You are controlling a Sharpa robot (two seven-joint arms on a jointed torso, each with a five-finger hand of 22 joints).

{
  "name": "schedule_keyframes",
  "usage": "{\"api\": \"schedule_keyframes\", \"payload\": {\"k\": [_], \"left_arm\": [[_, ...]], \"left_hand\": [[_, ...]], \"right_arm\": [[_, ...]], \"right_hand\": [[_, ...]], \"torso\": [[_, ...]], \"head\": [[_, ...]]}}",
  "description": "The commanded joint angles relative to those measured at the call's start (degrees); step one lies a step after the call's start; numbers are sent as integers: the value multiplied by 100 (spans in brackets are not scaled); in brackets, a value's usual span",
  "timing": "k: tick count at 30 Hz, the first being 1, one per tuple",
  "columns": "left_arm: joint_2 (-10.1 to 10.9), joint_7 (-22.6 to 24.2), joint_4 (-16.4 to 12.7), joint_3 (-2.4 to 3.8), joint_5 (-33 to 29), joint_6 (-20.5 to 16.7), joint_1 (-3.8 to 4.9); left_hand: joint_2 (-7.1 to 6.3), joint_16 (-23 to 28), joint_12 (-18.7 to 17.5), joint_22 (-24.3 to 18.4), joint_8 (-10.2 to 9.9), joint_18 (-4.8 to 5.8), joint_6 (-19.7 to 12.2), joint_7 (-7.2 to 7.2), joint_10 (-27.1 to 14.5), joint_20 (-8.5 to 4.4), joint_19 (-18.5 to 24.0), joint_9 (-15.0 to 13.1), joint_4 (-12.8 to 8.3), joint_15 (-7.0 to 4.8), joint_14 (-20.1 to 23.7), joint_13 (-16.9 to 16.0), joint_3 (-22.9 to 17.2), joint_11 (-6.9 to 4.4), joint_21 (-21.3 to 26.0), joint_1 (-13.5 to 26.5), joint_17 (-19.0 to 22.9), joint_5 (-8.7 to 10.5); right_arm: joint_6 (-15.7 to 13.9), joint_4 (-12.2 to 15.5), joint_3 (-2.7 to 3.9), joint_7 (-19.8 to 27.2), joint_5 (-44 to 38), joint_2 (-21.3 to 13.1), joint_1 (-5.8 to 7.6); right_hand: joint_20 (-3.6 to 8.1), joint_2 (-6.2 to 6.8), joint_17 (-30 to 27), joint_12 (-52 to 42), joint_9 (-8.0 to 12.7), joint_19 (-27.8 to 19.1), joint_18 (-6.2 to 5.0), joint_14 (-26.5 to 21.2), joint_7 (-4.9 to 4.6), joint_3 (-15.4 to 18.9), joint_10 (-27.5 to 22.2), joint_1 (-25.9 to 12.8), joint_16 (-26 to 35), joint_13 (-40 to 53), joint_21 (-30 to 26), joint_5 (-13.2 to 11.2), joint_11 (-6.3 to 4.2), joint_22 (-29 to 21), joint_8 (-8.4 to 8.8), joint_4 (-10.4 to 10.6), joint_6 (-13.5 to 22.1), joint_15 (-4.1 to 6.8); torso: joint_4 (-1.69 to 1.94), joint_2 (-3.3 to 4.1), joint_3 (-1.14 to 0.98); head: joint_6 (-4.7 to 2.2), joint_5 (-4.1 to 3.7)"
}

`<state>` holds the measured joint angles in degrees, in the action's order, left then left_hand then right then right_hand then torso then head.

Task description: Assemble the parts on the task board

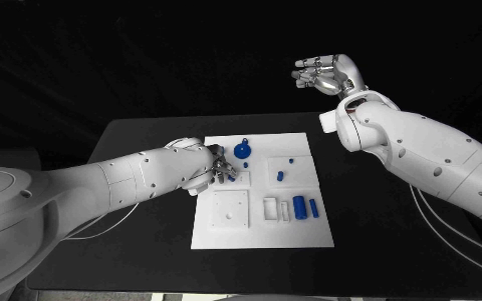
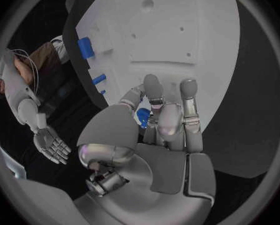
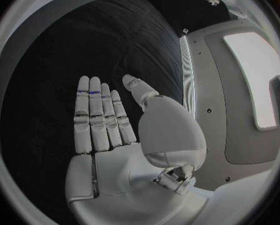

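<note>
The white task board lies in the middle of the black table. My left hand hovers over the board's left edge and pinches a small blue part between thumb and fingers. Beside it on the board are a round blue disc and two small blue pieces. Two blue cylinders lie near the board's right front. My right hand is raised well beyond the table's far edge, and the right wrist view shows that hand flat, fingers apart, holding nothing.
A square white plate with small holes sits on the board's left front, with white slotted holders beside it. Bare black table surrounds the board. My right forearm hangs over the table's right side.
</note>
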<state>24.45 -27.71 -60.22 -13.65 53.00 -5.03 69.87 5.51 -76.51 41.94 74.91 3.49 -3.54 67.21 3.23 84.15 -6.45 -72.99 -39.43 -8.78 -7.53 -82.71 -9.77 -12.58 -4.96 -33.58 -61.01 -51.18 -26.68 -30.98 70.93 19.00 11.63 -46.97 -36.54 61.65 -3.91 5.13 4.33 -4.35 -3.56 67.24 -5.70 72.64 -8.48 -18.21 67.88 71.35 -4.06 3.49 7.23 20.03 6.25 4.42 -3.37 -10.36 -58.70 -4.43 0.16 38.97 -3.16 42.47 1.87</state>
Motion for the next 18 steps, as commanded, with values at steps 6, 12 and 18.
{"api": "schedule_keyframes", "payload": {"k": [6, 12, 18], "left_arm": [[-14, 12, -24, -14, 142, 210, -29], [-7, -11, -25, -14, 148, 233, -29], [-2, -40, -36, -14, 151, 276, -29]], "left_hand": [[48, -38, 36, 110, 42, -57, 1415, -698, 268, 55, -5, -2909, -85, 30, -11, 14, -92, -19, -32, -34, -23, -76], [61, -48, 48, 110, 41, -69, 1415, -699, 268, 64, 4, -2931, -101, 30, -13, 19, -124, -21, -55, -7, -29, -92], [75, -67, 59, 110, 41, -76, 1416, -701, 269, 75, 11, -2956, -119, 34, -14, 22, -162, -25, -75, 25, -49, -120]], "right_arm": [[69, 10, 1, 64, -2, 3, 1], [70, 10, 1, 66, -1, 2, 1], [73, 7, 1, 66, -1, 5, 1]], "right_hand": [[10, 13, -6, 31, -1, -31, -25, -20, -15, -5, -32, -61, 10, -9, 35, 20, 0, -5, -19, -9, -42, -23], [10, 13, -6, 31, -1, -31, -25, -20, -15, -5, -32, -61, 10, -9, 35, 20, 0, -5, -19, -9, -42, -23], [9, 9, -6, 30, -1, -36, -24, -25, -15, -1, -33, -58, 10, -9, 39, 19, 0, -8, -19, -18, -43, -24]], "torso": [[11, -2, 7], [6, 2, 5], [7, 5, 4]], "head": [[5, -14], [7, -13], [13, -21]]}}
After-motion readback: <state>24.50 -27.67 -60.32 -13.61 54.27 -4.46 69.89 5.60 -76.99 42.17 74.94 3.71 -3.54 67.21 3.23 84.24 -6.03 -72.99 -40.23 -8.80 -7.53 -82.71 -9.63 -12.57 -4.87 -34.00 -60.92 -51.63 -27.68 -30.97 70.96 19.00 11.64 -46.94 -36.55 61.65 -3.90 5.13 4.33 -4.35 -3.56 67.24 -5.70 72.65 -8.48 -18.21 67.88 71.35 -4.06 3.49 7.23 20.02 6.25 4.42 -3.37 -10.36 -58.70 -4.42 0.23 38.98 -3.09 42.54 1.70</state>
